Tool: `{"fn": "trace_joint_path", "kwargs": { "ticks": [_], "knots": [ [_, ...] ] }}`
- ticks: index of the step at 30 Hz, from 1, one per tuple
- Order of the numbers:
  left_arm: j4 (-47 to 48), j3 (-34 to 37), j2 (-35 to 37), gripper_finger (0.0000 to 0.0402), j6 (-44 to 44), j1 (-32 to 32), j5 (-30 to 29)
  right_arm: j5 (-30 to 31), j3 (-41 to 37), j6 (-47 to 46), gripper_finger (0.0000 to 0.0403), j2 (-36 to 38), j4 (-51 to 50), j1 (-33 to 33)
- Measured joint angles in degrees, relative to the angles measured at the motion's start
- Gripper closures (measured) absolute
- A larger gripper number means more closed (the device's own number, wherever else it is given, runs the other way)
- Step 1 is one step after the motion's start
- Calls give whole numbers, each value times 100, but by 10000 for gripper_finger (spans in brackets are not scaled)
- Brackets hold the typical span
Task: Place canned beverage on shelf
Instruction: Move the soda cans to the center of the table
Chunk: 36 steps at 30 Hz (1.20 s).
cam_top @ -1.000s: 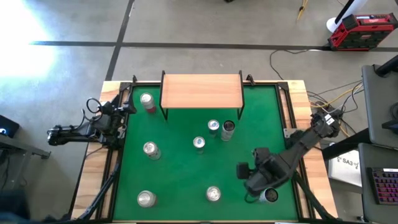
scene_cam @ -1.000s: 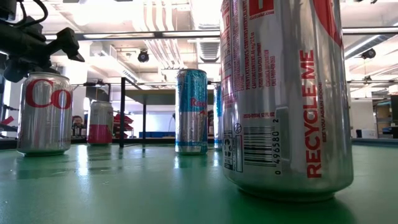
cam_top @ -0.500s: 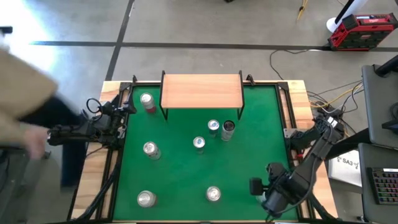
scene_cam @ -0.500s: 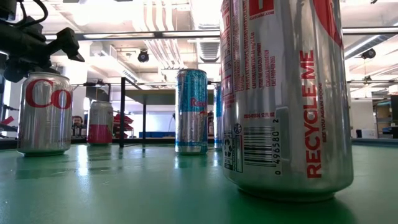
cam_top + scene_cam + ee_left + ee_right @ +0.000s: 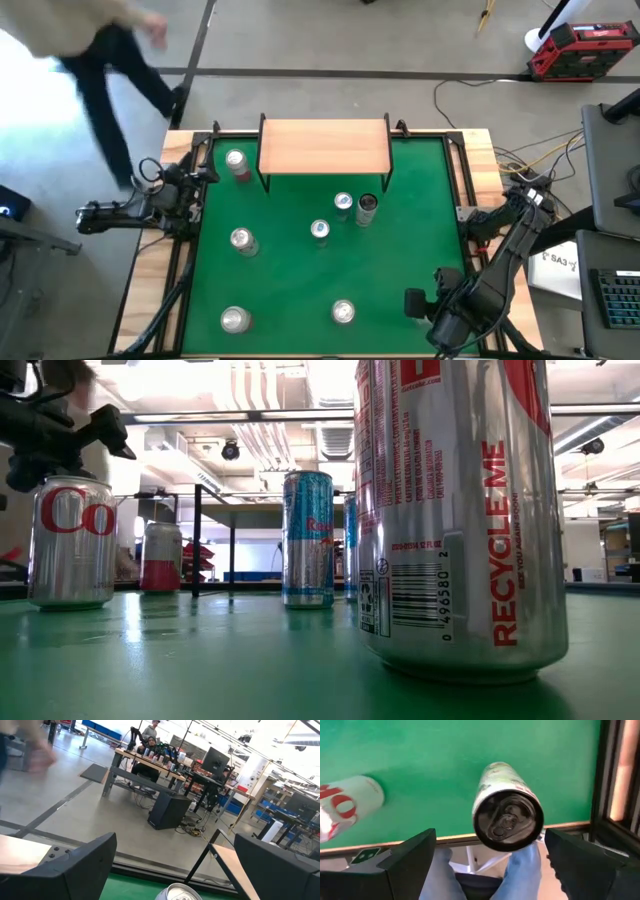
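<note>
The shelf (image 5: 325,145), a wooden top on black legs, stands at the far middle of the green mat. Several cans stand upright on the mat, among them a silver one (image 5: 343,312) near the front. My right gripper (image 5: 440,318) hangs open at the near right corner, pointing down over a white-and-green can with a dark top (image 5: 507,815). Its fingers (image 5: 410,862) stand to either side above that can, apart from it. The arm hides this can in the high view. My left gripper (image 5: 200,185) waits open and level at the table's left edge.
In the low view a big silver-and-red can (image 5: 455,510) fills the front. A red-lettered silver can (image 5: 70,540), a blue can (image 5: 308,538) and a pink-bottomed can (image 5: 160,557) stand behind it. A person (image 5: 100,60) walks beyond the far left corner. The black table frame (image 5: 605,775) runs beside the can.
My right gripper has gone toward the table's right near corner and rolled about its own axis, and now stands over the near-right can. It has stayed open. A person has walked along the table's left side toward the far end.
</note>
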<state>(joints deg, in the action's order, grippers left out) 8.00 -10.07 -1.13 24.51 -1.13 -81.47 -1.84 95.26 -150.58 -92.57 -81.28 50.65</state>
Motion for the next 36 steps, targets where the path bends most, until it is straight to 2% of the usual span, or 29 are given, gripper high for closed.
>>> {"fn": "trace_joint_path", "kwargs": {
  "ticks": [11, 22, 27, 33, 36],
  "knots": [
    [1, 0, -2, 13, -2, 0, 2, -164, -15, -661, 37, -336, 42, 116],
    [0, 0, -2, 13, -2, 1, 0, 188, -360, -707, 43, -354, 103, 286],
    [2, 0, -2, 13, -1, -1, -1, 188, -568, -698, 81, -354, 247, 286],
    [1, 0, -2, 13, -1, -2, -1, 253, -662, -645, 156, -352, 359, 286],
    [0, 0, -2, 13, -1, -1, -1, 350, -662, -479, 158, -350, 430, 293]
  ]
}}
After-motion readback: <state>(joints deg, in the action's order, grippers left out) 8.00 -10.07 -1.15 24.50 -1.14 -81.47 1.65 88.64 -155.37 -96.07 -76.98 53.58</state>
